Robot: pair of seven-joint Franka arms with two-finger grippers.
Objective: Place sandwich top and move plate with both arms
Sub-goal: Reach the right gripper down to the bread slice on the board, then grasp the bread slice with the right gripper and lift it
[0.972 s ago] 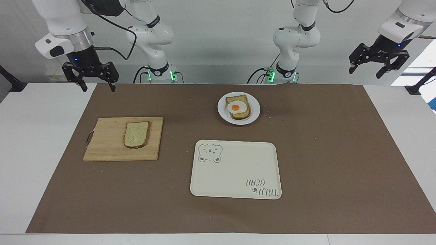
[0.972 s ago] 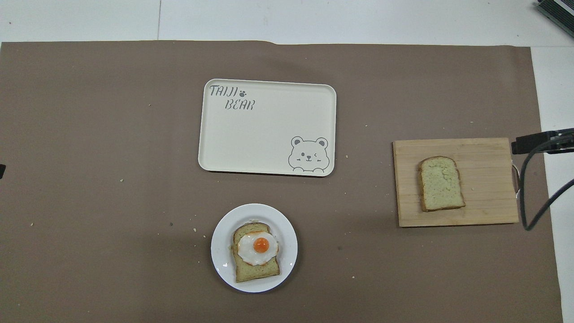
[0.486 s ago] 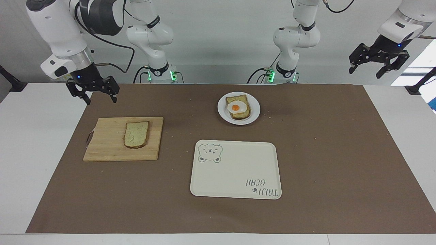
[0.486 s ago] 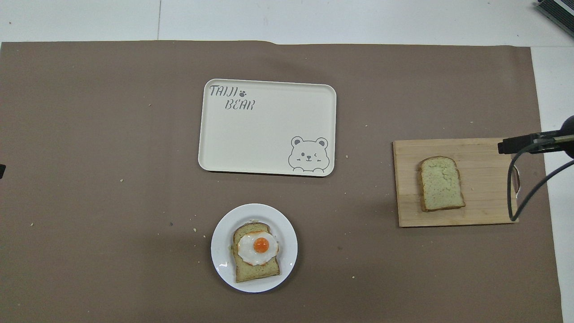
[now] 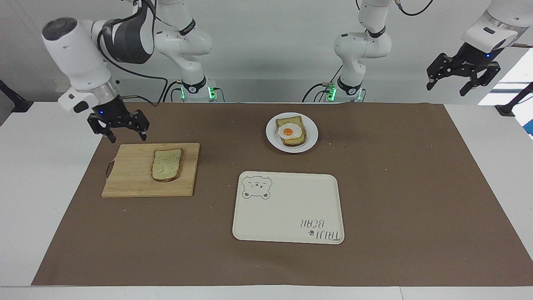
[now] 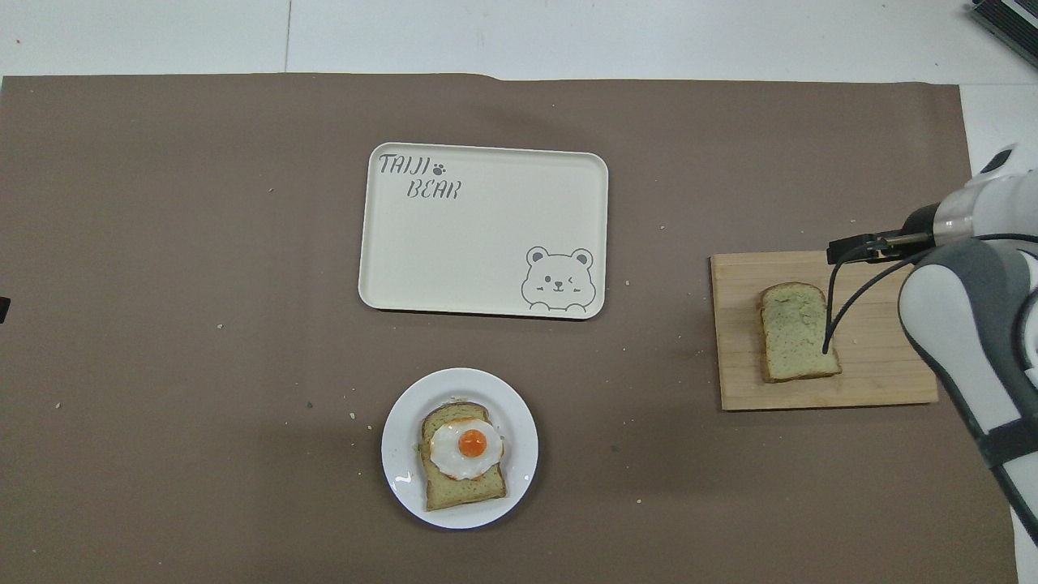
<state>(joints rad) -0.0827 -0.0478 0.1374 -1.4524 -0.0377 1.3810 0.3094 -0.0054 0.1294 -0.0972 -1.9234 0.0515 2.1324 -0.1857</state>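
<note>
The sandwich top (image 5: 167, 164), a plain pale slice, lies on a wooden cutting board (image 5: 129, 179) toward the right arm's end of the table; it also shows in the overhead view (image 6: 799, 331). The small white plate (image 5: 311, 135) holds a toast slice with a fried egg (image 5: 290, 132) and stands near the robots at mid-table; the overhead view shows it too (image 6: 401, 454). My right gripper (image 5: 128, 138) is open and empty, well above the board's edge farther from the robots, apart from the slice. My left gripper (image 5: 447, 87) is open and empty, waiting high off the left arm's end of the table.
A cream rectangular tray with a bear drawing (image 5: 287, 212) lies farther from the robots than the plate. A brown mat (image 5: 395, 187) covers the table, with crumbs on it. In the overhead view the right arm's white body (image 6: 973, 349) overhangs the board's end (image 6: 876, 381).
My right arm has come down and forward, bringing its open gripper from high above the cutting board to lower, still well above it. The left arm, the slice and the plate have not moved.
</note>
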